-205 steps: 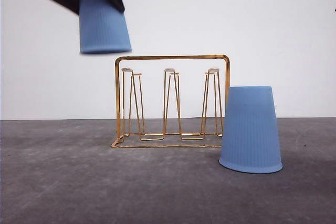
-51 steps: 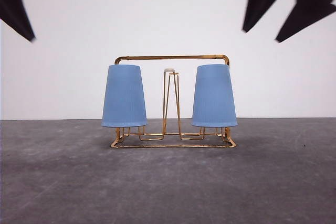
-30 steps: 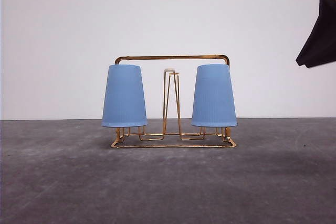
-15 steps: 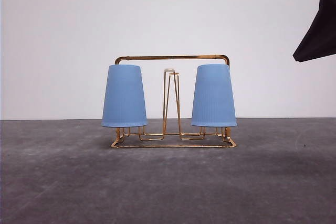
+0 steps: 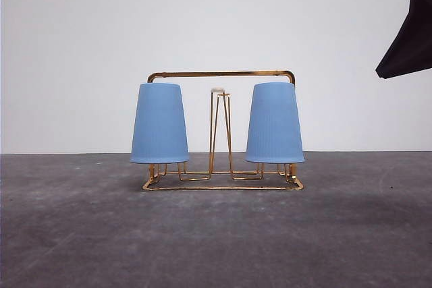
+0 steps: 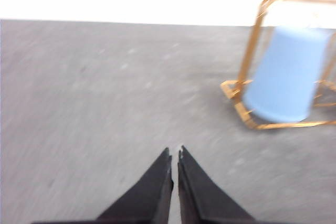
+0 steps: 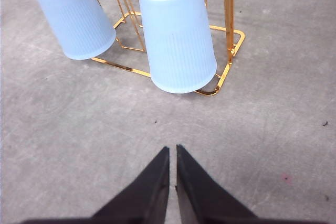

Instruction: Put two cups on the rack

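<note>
From the front, both cups sit upside down on the rack (image 5: 221, 129): the left cup (image 5: 159, 123) and the right cup (image 5: 275, 123) on the end prongs, the middle prong (image 5: 217, 90) bare, all well back from the surface's (image 5: 216, 234) front edge. Neither rim reaches the base wire, so a knock could probably tip one off. The right arm (image 5: 407, 35) is cut off at the frame corner. In the left wrist view, which is blurred, the left claw (image 6: 174, 153) is clenched and empty. In the right wrist view the right claw (image 7: 172, 149) is clenched too, near the rack; swinging forward could nudge it.
</note>
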